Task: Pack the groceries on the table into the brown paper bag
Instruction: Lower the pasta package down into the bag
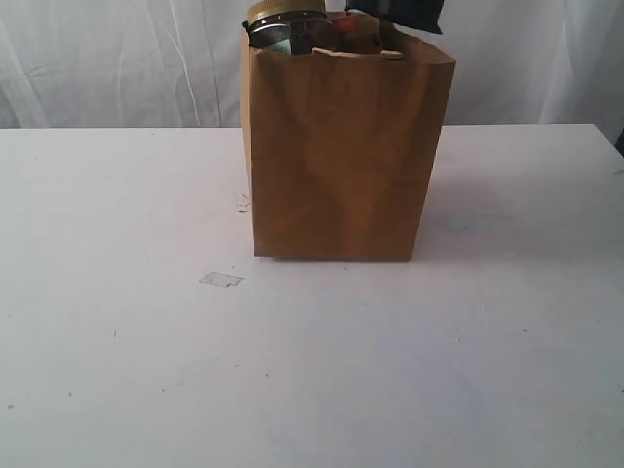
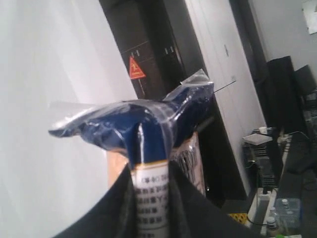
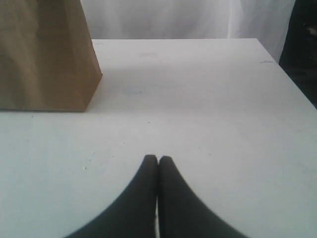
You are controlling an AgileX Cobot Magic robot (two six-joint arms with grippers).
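Brown bag (image 1: 341, 166) upright mid-table (image 1: 117, 341), jar (image 1: 283, 15) already at its mouth. Left claw (image 2: 151, 171) clamped on the packet (image 2: 148, 124), long axis in line with the fingers, dark-blue sealed end sticking out past them. Seemingly just above the bag's far-right rim; probably straight down next. Right claw (image 3: 158, 161) closed on nothing, low over the table beside the bag.

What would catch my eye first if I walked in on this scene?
First, the brown bag standing upright in the middle of the white table, with a yellow-lidded jar poking out of its top. Next, the left end effector is clamped on a crinkly dark-blue packet with a cream label. The right end effector is shut and empty above the table near the bag.
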